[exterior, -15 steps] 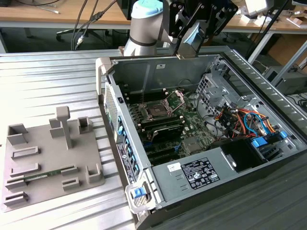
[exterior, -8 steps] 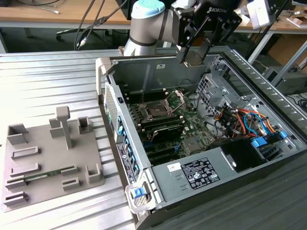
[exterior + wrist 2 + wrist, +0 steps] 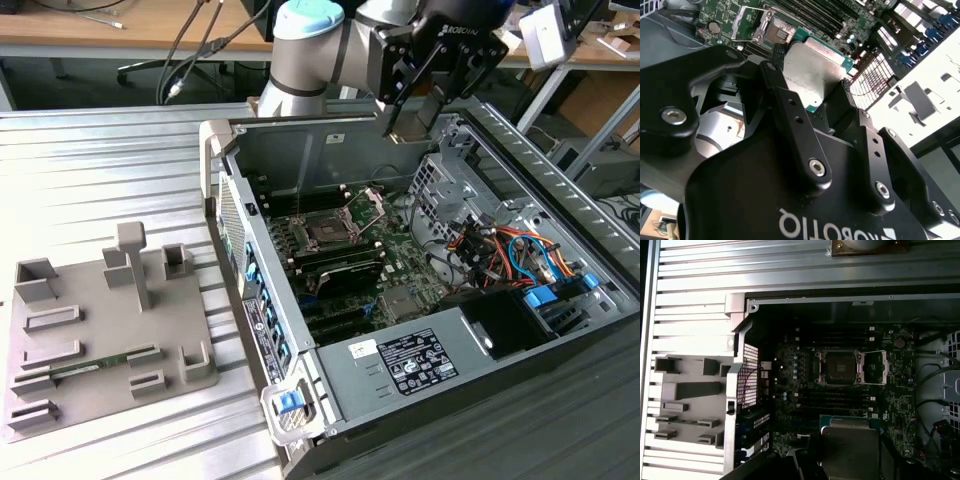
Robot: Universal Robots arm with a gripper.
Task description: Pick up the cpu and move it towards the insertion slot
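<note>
The cpu (image 3: 812,70) is gripped flat between the two black fingers (image 3: 790,115) of the claw (image 3: 810,92), as seen in the second wrist view; its pale metal top faces the camera, with a thin teal-and-tan edge showing. In the exterior view the claw (image 3: 415,125) is held above the rear of the open computer case (image 3: 520,330), well clear of the motherboard (image 3: 400,285). The insertion slot (image 3: 328,232) is seen lower down with its hinged retention bracket (image 3: 368,205) swung open, so the dark socket is exposed. In the first wrist view the cpu (image 3: 850,450) is placed near the picture's lower edge, apart from the insertion slot (image 3: 837,367).

The chip appears to be held by its edges only, so a slip or a tilt could be caused by any jolt. If the chip is brought down skewed, the socket contacts could be bent. The upright bracket and the case wall could also be struck by the wide claw on the way across. The grey fixture tray (image 3: 100,330) lies on the table (image 3: 90,170) beside the case.
</note>
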